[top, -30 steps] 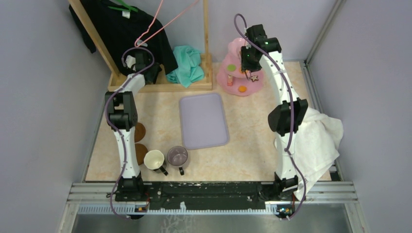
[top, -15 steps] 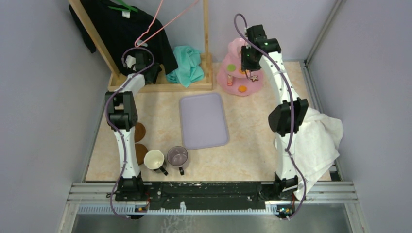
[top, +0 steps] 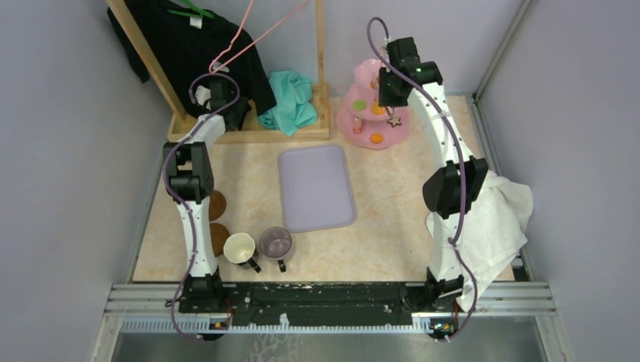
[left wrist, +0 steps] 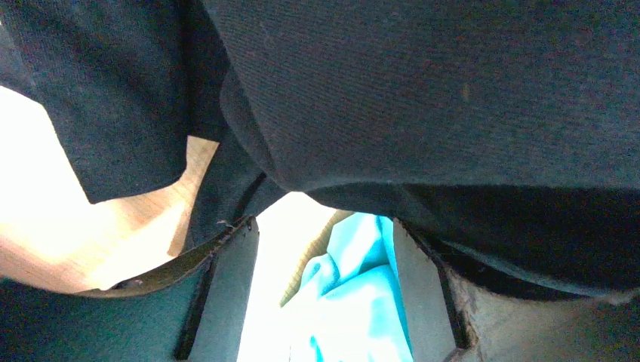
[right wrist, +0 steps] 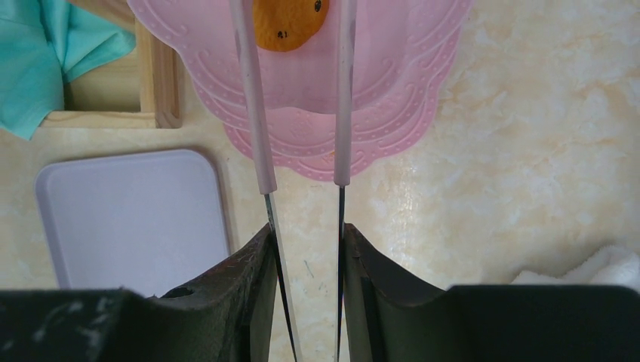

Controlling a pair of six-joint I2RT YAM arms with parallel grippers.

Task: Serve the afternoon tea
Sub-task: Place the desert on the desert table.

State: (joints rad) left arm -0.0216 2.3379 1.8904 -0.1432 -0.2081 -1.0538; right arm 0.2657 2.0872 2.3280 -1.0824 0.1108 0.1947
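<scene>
Change: the right arm has lifted and reached further back over the pink three-tier stand (right wrist: 407,75), and its jaws have pinched the pink-sleeved metal tongs (right wrist: 256,113) narrower.
Meaning: the round orange sweet (right wrist: 288,23) shows between the tong legs, so a pick-up looks close, probably bound for the lilac rectangular tray (top: 317,188).
Right gripper (right wrist: 306,241): jaws clamped on the tongs, pointing down.
Left gripper (left wrist: 321,249): raised under the black hanging garment (left wrist: 453,90), jaws partly apart, empty.
Cups: cream mug (top: 239,247), greyish-purple see-through mug (top: 276,243) and brown round coasters (top: 217,204) sit unserved, near left of the bench (top: 392,226).
</scene>
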